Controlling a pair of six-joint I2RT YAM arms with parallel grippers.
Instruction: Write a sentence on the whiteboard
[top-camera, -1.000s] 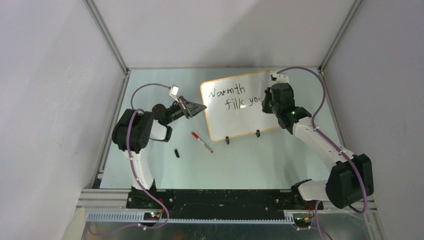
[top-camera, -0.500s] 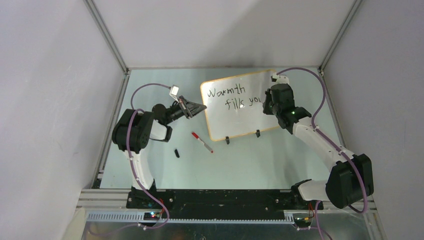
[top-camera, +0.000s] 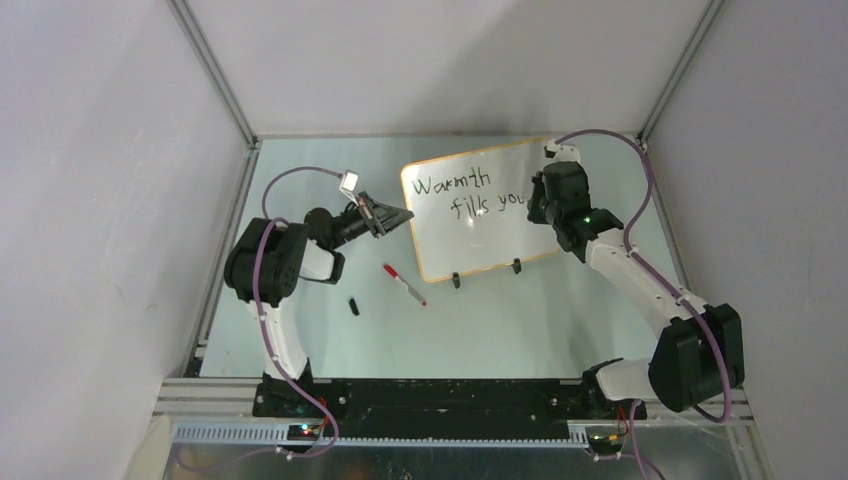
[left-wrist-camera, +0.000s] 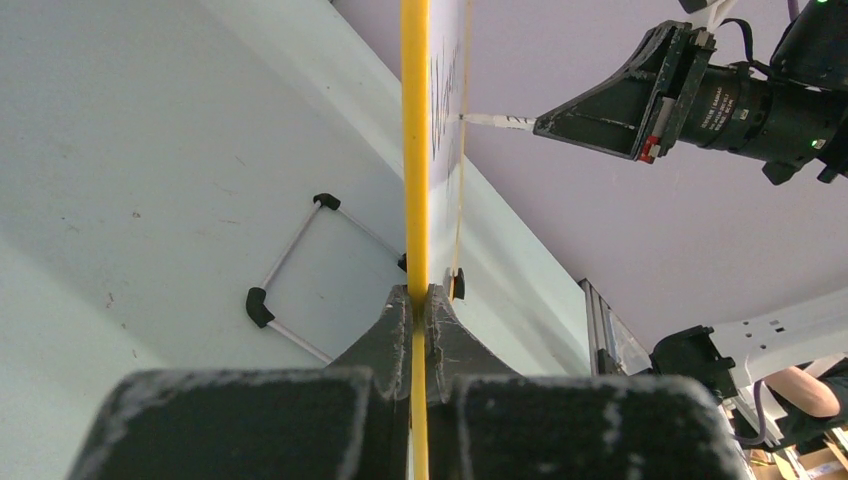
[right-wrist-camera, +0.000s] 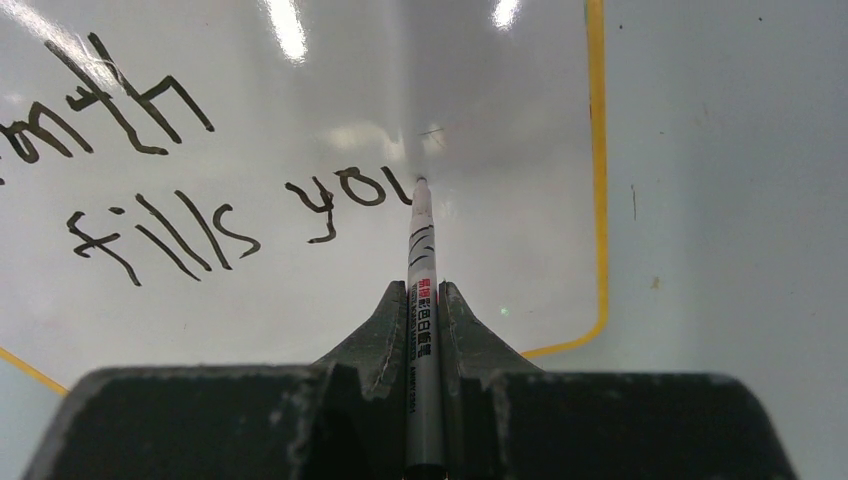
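Pinching a thin marker (right-wrist-camera: 419, 235) between closed fingers, the right end effector (right-wrist-camera: 424, 292) holds the tip against the whiteboard (top-camera: 480, 245), right at the end of the last letter written. The left end effector (left-wrist-camera: 420, 300) is clamped shut on the board's left edge, squeezing the orange-yellow frame.

The sentence (top-camera: 468, 192) so far reads "Warmth" on the top line and "fills you" beneath it, in thin black strokes. Small red and black print runs along the marker's barrel, too fine to read.

The whiteboard stands at the far middle of the counter (top-camera: 500, 330) between the two arms, propped on two little black clip feet (top-camera: 454, 281) along its near edge. Near and left of it a red-ended marker (top-camera: 404, 285) lies flat, with a small black cap-like piece (top-camera: 354, 306) a little nearer and further left. The counter is pale and matte with faint scuffs, boxed in by plain light-grey walls and aluminium corner posts.
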